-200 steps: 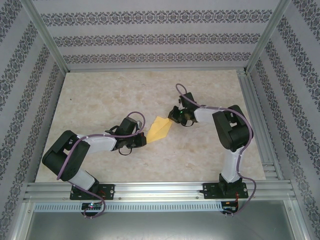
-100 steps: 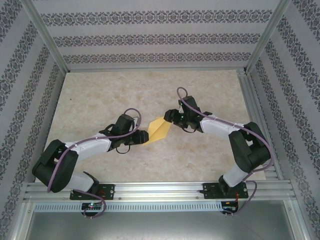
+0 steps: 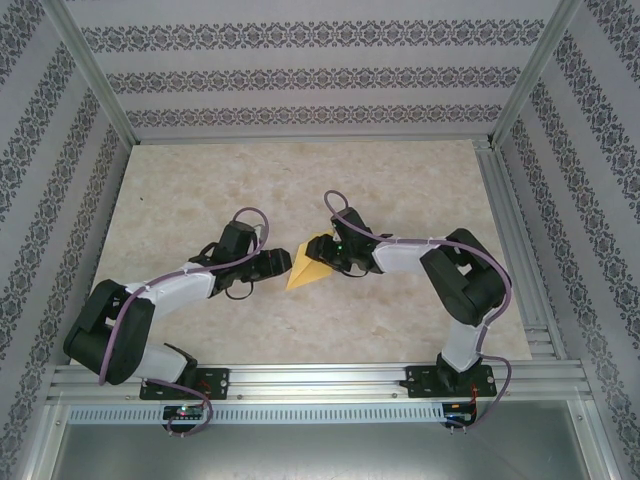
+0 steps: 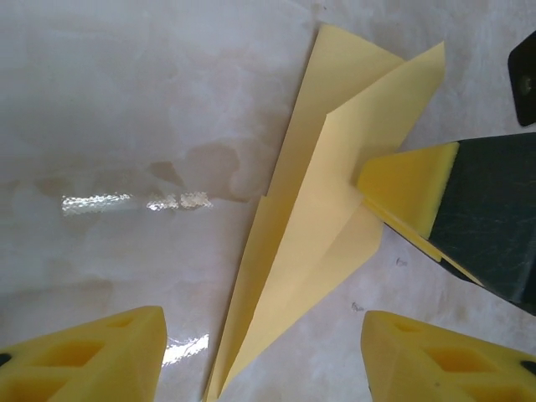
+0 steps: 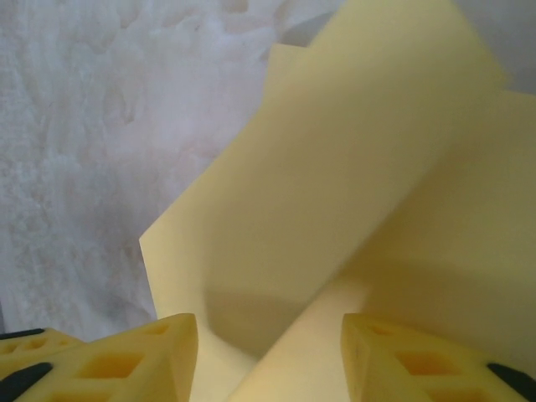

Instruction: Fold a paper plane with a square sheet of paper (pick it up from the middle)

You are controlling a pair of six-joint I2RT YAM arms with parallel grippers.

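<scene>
Yellow-orange paper folded into a narrow dart, the paper plane (image 3: 305, 270), lies near the centre of the marbled table (image 3: 200, 190). In the top view the left gripper (image 3: 280, 265) is at the plane's 9 o'clock and the right gripper (image 3: 332, 252) at its 2 o'clock, both low over the surface. In the left wrist view the nose points to 6 o'clock and lies flat between the left gripper's separated fingers (image 4: 100, 360), which do not touch it: this gripper is released. One right-gripper pad (image 4: 410, 188) touches the wing edge at 3 o'clock. In the right wrist view a raised flap curls up between the right fingers (image 5: 126, 360), which stand apart and unclenched.
</scene>
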